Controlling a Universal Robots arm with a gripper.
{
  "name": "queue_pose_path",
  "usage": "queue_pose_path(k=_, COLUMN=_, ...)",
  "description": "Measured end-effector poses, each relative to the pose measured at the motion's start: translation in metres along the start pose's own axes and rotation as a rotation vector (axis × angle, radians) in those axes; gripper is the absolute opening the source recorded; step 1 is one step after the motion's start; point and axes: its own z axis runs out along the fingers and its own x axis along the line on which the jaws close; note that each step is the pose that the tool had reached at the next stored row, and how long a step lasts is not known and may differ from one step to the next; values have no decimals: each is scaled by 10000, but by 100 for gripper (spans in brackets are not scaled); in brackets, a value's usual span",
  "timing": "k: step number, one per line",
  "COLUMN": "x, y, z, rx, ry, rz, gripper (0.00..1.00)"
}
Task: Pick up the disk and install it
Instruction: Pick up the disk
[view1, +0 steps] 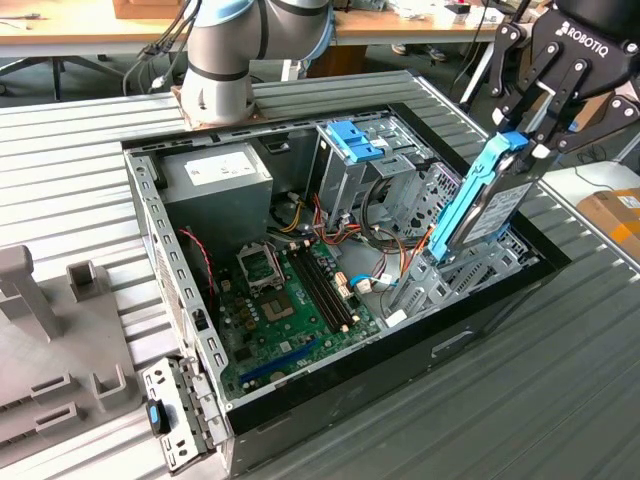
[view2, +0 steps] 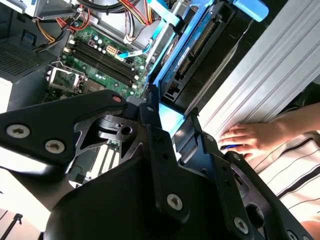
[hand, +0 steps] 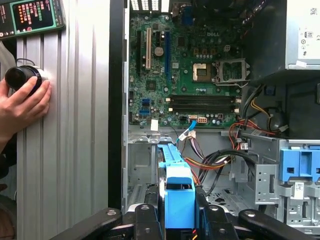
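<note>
The disk (view1: 485, 205), black with bright blue rails, stands on end and leans toward the case wall at the exterior view's right. My gripper (view1: 525, 130) is shut on its upper end, one black finger on each side. The lower end of the disk reaches the grey metal drive bay (view1: 470, 270) inside the open computer case (view1: 500, 300); I cannot tell whether they touch. In both wrist views the disk (view2: 200, 55) (hand: 178, 192) runs out from between my gripper (view2: 170, 115) (hand: 178, 212) toward the bay.
The green motherboard (view1: 290, 290), the power supply (view1: 215, 185), loose cables and a tall grey cage with a blue latch (view1: 352, 140) fill the case. A bracket with a blue clip (view1: 165, 415) lies outside. A person's hand (hand: 22, 102) rests on the ribbed table (view1: 560, 400).
</note>
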Motion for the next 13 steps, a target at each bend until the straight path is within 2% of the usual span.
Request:
queue_pose_path(k=3, x=0, y=0, z=13, rx=0, ry=-1, rz=0, gripper=36)
queue_pose_path(k=5, x=-1, y=0, z=71, rx=0, ry=0, rz=0, gripper=36)
queue_pose_path(k=6, x=-1, y=0, z=80, rx=0, ry=0, rz=0, gripper=36)
queue_pose_path(k=13, x=-1, y=-1, z=89, rx=0, ry=1, rz=-15, gripper=36)
